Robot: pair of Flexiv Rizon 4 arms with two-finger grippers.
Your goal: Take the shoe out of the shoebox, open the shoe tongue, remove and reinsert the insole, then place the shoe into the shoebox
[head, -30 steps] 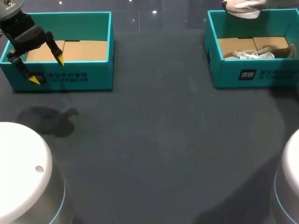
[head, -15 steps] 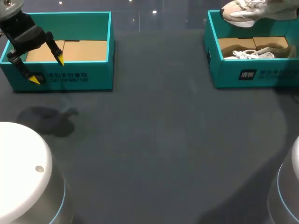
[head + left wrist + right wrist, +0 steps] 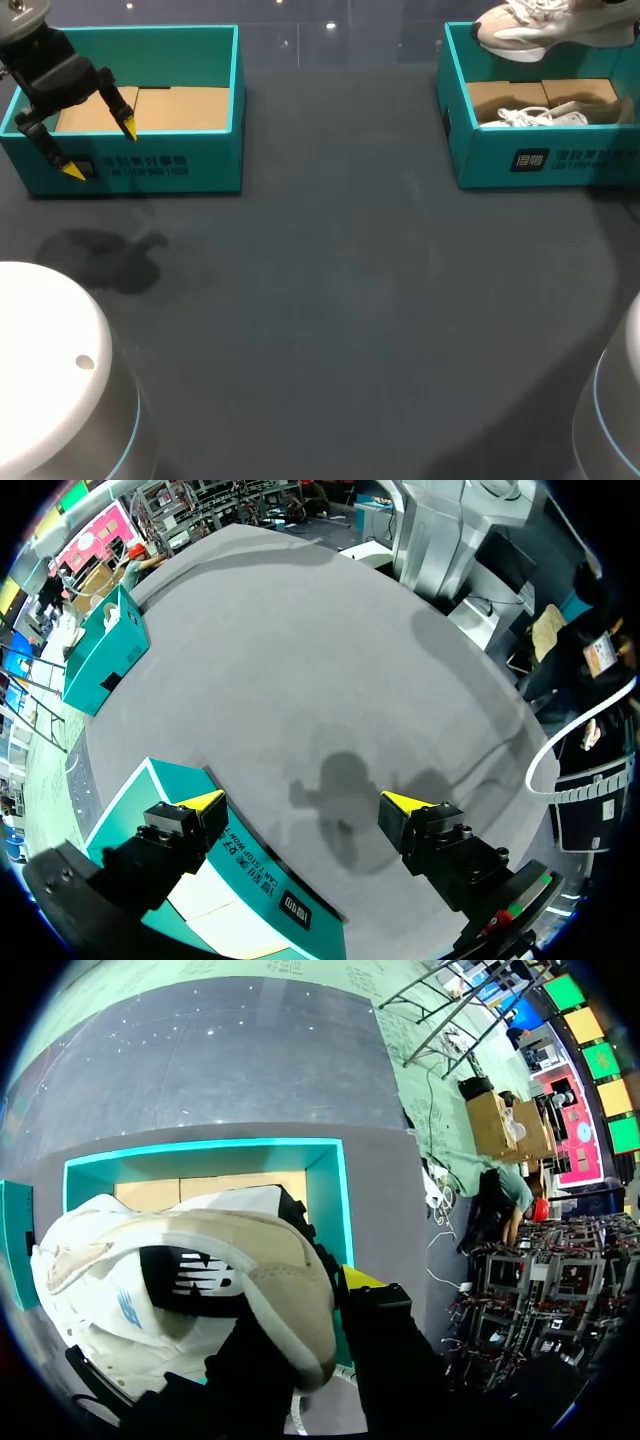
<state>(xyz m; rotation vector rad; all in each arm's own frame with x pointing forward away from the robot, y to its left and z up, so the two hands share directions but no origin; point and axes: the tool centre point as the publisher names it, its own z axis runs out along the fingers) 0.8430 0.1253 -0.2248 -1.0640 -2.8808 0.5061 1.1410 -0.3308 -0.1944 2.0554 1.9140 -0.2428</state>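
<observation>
Dark grey matte table (image 3: 330,300), faintly speckled surface, soft blurred shadow (image 3: 100,255) on its left part

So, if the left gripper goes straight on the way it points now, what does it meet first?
Probably the table beside the left teal shoebox; the left gripper is open astride its front wall, so one finger may catch the rim first.

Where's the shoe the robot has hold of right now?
The shoe is at the table's far right in the head view, held by the right gripper above the back edge of the right shoebox, with a second shoe lying inside it.
</observation>
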